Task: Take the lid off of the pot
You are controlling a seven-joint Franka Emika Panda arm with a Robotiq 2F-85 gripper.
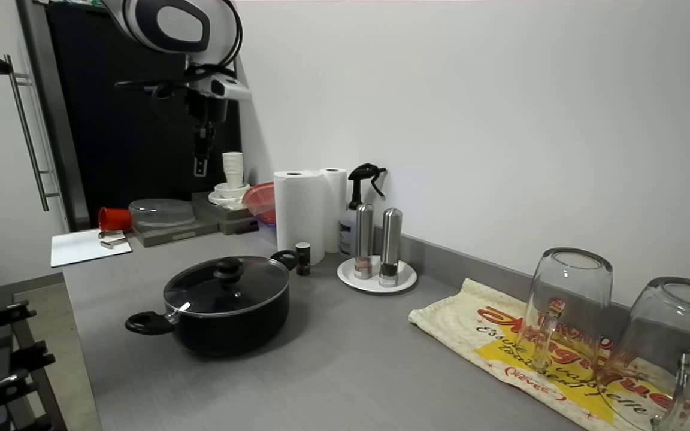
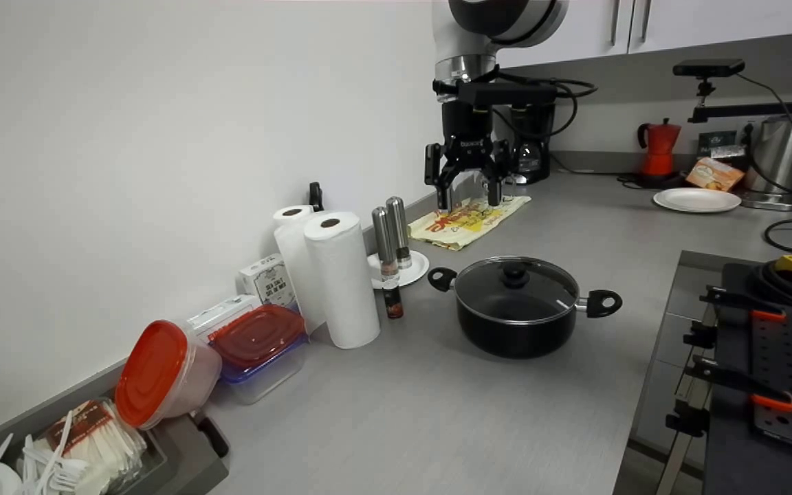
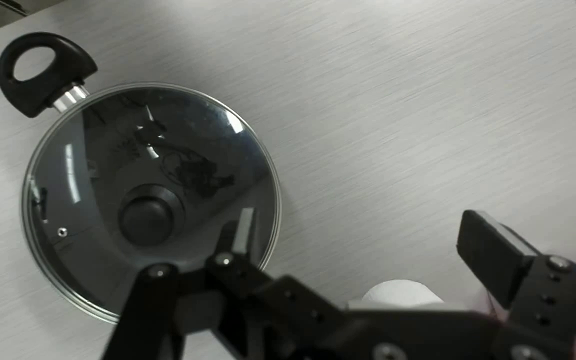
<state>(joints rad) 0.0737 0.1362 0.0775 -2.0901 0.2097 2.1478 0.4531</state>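
Note:
The black pot (image 1: 231,329) stands on the grey counter, seen also in an exterior view (image 2: 516,337); a side handle of it shows in the wrist view (image 3: 75,65). The dark glass lid (image 1: 216,287) with its black centre knob lies flat on the pot in both exterior views (image 2: 499,302) and in the wrist view (image 3: 150,200). My gripper (image 2: 469,201) is open and empty, high above the counter, apart from the lid; it also shows in an exterior view (image 1: 201,167). In the wrist view the open fingers (image 3: 358,220) appear to the right of the knob.
Paper towel rolls (image 2: 341,282), a small dark shaker (image 1: 303,258) and two steel mills on a white plate (image 1: 405,278) stand between pot and wall. Glass mugs (image 1: 566,311) stand on a printed cloth (image 1: 471,305). Plastic containers (image 2: 258,344) line the wall.

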